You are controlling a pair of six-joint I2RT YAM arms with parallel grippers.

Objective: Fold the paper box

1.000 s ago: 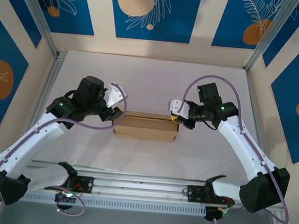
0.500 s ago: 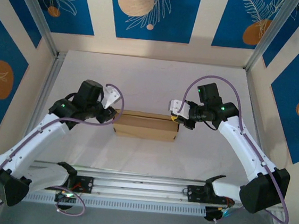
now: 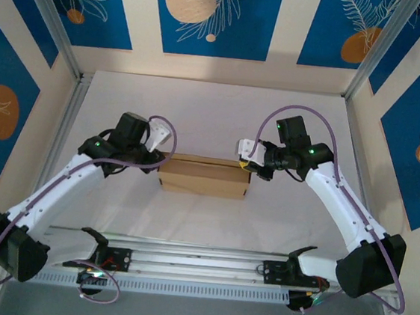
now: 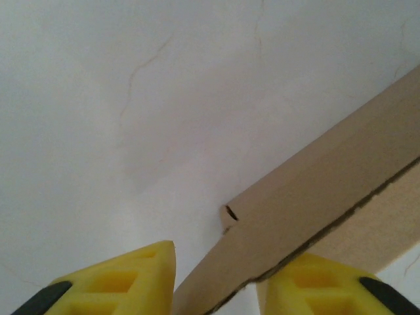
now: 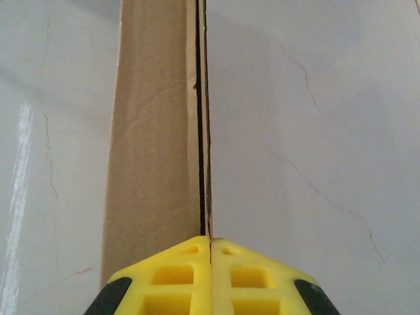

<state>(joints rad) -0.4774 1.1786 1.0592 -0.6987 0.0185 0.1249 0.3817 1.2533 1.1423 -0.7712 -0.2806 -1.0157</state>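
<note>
- The paper box (image 3: 204,178) is seen from the top view as a raised brown box with a long slit along its back. Most of the folding is therefore judged to be done, and no loose panels are seen spread out on the desk (image 3: 215,113).
- A dark slit is seen along 1 long edge in the right wrist view. A rough cut edge with a small notch at a corner is seen in the left wrist view.
- A last tucking or pressing down of a flap is therefore judged to be left. Whether the tabs are fully seated cannot be told.
- The box is laid near the middle of the desk, its long side running across, between the 2 arms. 1 set of jaws is placed at each short end.
- The left jaws are held partly apart at the box's left end, and a cardboard edge is passed between the 2 yellow tips. Whether that edge is squeezed or merely straddled cannot be told.
- The right jaws are closed almost tip against tip, with no gap seen between them. They are set at the box's right end, in line with the dark slit.
- A thin cardboard edge is seen clamped in the right jaws, so their contact is judged to be a grip and not just a steadying push.
</note>
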